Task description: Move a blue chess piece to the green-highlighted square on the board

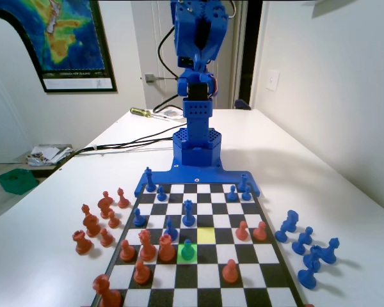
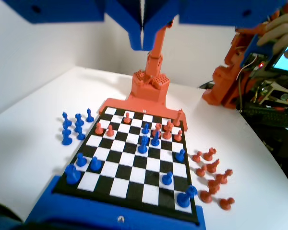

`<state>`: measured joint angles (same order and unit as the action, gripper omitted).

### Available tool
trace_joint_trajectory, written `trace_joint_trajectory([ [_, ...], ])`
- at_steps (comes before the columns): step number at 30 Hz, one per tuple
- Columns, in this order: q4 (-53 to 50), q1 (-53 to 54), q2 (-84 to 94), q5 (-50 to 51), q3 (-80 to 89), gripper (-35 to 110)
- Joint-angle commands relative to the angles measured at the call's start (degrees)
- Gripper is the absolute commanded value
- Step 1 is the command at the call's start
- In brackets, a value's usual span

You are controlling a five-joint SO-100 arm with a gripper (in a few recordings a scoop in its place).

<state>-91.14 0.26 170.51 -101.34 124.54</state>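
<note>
The pawn (image 1: 188, 249) stands on the green square (image 1: 187, 253) near the board's (image 1: 208, 281) front edge in the fixed view. The gripper (image 2: 143, 40) hangs high, jaws closed, empty. Descending could topple the crowding orange pieces (image 1: 166, 248).

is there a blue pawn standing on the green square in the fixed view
Yes, a blue pawn stands upright on the green-highlighted square, right beside the yellow square and away from the raised blue arm.
</note>
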Motion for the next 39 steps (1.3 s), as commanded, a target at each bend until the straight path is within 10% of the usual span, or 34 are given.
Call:
trace_joint_trajectory([
  [1,0.53,0.79,2.02,-0.18,0.26,1],
  [39,1.14,1.85,4.57,-0.18,0.35,1],
])
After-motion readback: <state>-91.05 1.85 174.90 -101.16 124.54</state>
